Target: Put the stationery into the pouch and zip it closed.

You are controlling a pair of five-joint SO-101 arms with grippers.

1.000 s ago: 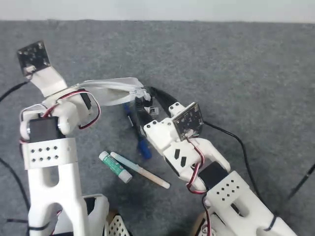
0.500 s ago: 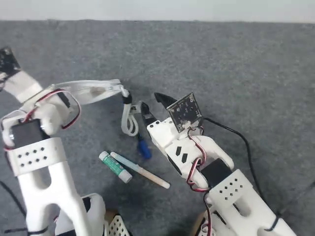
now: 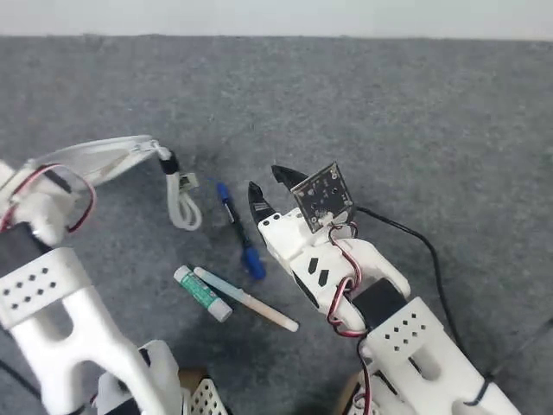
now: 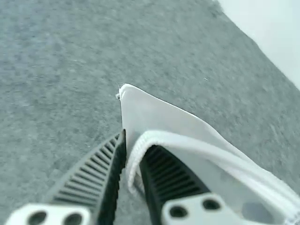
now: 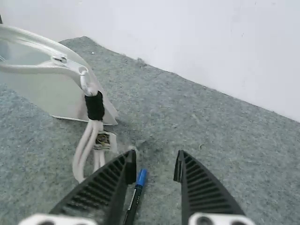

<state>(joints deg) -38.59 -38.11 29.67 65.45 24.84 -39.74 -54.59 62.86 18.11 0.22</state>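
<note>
Two arms out. Left gripper (image 4: 131,140) is clamped on the pouch (image 3: 112,156) edge, far left, strap (image 3: 181,207) dangling. Right gripper (image 3: 265,180) is raised, fingers apart, empty, just beside the blue pen (image 3: 238,232). Tube (image 3: 201,292) and white pen (image 3: 251,303) lie together nearer the bases.

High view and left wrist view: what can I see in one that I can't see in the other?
High view's extras: the blue pen, the white pen, the green and white tube, the cord loop and the open right pincer. Left wrist view's extra: the left pincer up close, its ridged fingers shut on the edge of the pouch. Both share the pouch and the grey carpet.
</note>
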